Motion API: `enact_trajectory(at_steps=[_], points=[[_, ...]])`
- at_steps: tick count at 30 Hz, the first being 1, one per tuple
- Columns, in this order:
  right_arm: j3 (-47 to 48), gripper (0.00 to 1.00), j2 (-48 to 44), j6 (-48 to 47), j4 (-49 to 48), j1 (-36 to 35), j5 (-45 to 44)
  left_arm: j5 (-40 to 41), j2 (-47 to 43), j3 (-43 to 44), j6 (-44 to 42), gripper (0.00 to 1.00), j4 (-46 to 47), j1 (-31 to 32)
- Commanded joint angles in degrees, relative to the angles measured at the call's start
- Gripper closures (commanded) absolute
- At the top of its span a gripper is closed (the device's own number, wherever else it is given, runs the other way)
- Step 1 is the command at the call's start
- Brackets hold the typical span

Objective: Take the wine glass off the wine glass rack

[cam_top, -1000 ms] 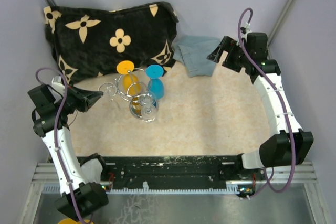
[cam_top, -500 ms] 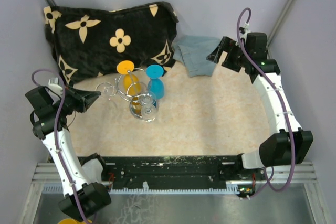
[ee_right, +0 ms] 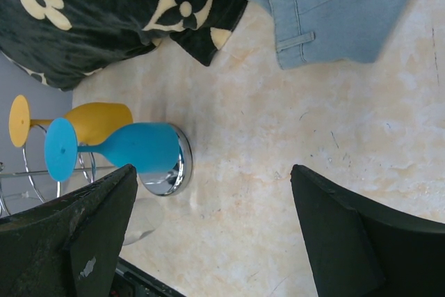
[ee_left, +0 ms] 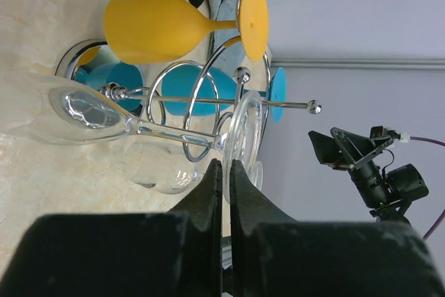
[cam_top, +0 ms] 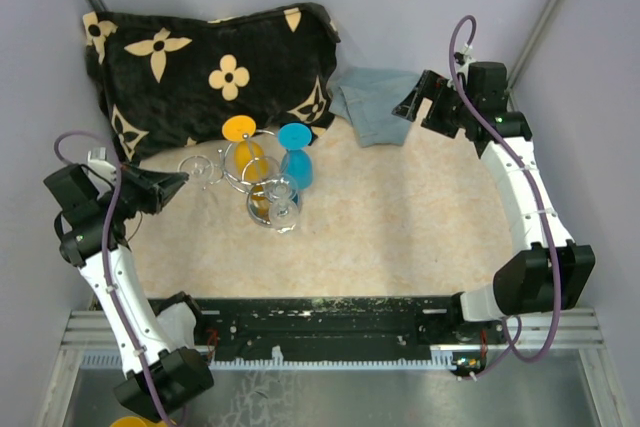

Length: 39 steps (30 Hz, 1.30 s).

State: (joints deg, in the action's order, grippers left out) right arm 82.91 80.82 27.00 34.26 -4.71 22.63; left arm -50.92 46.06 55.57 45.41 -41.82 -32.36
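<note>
The chrome wine glass rack (cam_top: 262, 211) stands mid-table, its round base (ee_left: 75, 58) and wire loops plain in the left wrist view. A yellow glass (cam_top: 248, 153) and a blue glass (cam_top: 296, 163) hang on it. A clear wine glass (ee_left: 80, 113) hangs upside down at the rack's left side, its stem among the wire loops. My left gripper (ee_left: 224, 165) is shut on the rim of its foot (ee_left: 245, 133). From above, that glass (cam_top: 197, 167) sits just ahead of the left gripper (cam_top: 181, 184). My right gripper (cam_top: 414, 103) hangs open over the back right, holding nothing.
A second clear glass (cam_top: 283, 203) hangs at the rack's near side. A black cushion with cream flowers (cam_top: 210, 67) fills the back left. A folded denim cloth (cam_top: 375, 102) lies under the right gripper (ee_right: 213, 170). Grey walls close both sides.
My left arm has drawn back to the left, and the clear glass in its grip has slid a little leftward from the rack. The right arm has stayed put.
</note>
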Motion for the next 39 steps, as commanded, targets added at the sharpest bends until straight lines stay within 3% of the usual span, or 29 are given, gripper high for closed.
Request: enact_trajectory(at_steps=[1, 7, 13, 29, 39], points=[[3.1, 0.08, 0.0, -1.0, -2.3, 0.5, 0.8, 0.5, -0.6, 3.1, -0.4, 1.0, 1.6, -0.5], [2.9, 0.08, 0.0, -0.8, -2.6, 0.5, 1.0, 1.1, 0.5, 4.6, -0.9, 1.0, 5.5, -0.5], [2.6, 0.08, -0.1, -0.5, -3.0, 0.5, 0.9, 1.7, 3.0, 8.4, -7.8, 1.0, 6.3, -0.6], [5.4, 0.07, 2.8, 5.8, -5.3, 0.5, 4.4, -0.6, 18.3, 31.6, -26.2, 1.0, 12.8, -0.3], [5.3, 0.04, 1.9, 6.0, -4.6, 0.5, 4.0, 4.6, 21.0, 37.4, -35.9, 1.0, 13.8, 3.8]])
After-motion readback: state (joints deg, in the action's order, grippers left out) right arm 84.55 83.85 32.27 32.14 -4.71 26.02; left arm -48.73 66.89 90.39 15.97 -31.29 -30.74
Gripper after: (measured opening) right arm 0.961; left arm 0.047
